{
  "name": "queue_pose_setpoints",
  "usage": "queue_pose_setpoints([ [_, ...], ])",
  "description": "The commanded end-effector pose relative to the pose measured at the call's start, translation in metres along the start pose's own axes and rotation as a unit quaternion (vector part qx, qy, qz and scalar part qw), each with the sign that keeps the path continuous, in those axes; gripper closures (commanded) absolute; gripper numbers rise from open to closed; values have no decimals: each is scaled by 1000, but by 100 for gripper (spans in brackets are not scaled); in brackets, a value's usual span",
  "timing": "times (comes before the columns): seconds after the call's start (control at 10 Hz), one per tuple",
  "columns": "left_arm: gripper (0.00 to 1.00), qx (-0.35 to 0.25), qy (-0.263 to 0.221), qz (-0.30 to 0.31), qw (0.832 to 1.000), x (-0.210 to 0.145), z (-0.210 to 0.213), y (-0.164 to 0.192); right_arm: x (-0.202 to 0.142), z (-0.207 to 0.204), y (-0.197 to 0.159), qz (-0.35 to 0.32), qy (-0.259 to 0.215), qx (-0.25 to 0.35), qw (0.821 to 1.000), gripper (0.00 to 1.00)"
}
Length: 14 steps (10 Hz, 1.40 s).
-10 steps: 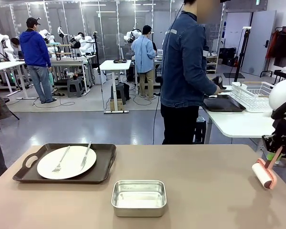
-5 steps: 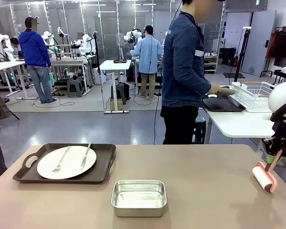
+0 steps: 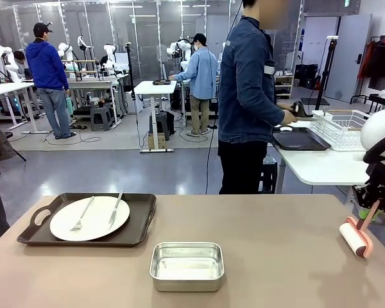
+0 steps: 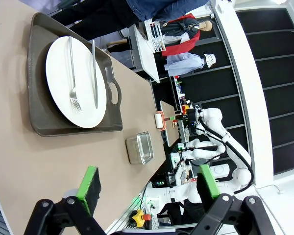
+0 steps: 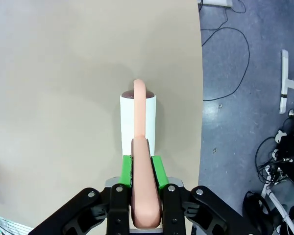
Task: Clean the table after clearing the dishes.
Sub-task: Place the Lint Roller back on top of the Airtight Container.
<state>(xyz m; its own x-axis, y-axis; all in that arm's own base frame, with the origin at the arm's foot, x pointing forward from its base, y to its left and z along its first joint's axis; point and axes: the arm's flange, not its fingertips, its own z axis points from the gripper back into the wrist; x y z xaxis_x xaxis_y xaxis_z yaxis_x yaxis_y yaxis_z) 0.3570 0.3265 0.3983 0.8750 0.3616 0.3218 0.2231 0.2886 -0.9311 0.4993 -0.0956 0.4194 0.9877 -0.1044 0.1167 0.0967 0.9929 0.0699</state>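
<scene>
One of the dishes, a white plate [image 3: 90,218] with a fork and knife, lies on a dark tray [image 3: 141,221] at the left of the beige table [image 3: 276,256]; the left wrist view shows the plate [image 4: 71,81] on the tray [image 4: 39,117] too. My right gripper [image 3: 376,206] is shut on the pink handle of a lint roller [image 3: 355,238], whose white roll hangs just above the table's right side. In the right wrist view the green pads [image 5: 158,171] clamp the lint roller [image 5: 138,117]. My left gripper [image 4: 147,188] is open above the table, with nothing between its fingers.
A small steel pan [image 3: 187,265] sits near the table's front middle. A person in a denim jacket [image 3: 247,96] stands behind the far edge, turned to a white side table [image 3: 321,165] with a dark tray [image 3: 300,140] and a wire rack [image 3: 341,127].
The lint roller in my right gripper shifted slightly. The person's hands moved over the tray on the side table.
</scene>
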Motion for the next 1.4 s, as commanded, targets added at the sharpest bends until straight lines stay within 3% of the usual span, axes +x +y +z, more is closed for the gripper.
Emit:
queue_pose_setpoints([
  [0.0, 0, -3, 0, 0, 1000, -2, 2, -3, 2, 3, 2, 1, -5, 0, 1000, 79],
  [0.6, 0, -3, 0, 0, 1000, -2, 2, -3, 0, 0, 0, 0, 0, 0, 1000, 79],
  [0.8, 0, -3, 0, 0, 1000, -2, 2, -3, 11, 51, 77, 124, -59, -43, 990, 79],
  [1.0, 0, -3, 0, 0, 1000, -2, 2, -3, 8, 70, 182, 267, -57, -54, 960, 79],
  [1.1, 0, -3, 0, 0, 1000, -2, 2, -3, 1, 78, 225, 331, -59, -44, 941, 79],
  [1.3, 0, -3, 0, 0, 1000, -2, 2, -3, -37, 84, 311, 473, -32, -20, 880, 79],
])
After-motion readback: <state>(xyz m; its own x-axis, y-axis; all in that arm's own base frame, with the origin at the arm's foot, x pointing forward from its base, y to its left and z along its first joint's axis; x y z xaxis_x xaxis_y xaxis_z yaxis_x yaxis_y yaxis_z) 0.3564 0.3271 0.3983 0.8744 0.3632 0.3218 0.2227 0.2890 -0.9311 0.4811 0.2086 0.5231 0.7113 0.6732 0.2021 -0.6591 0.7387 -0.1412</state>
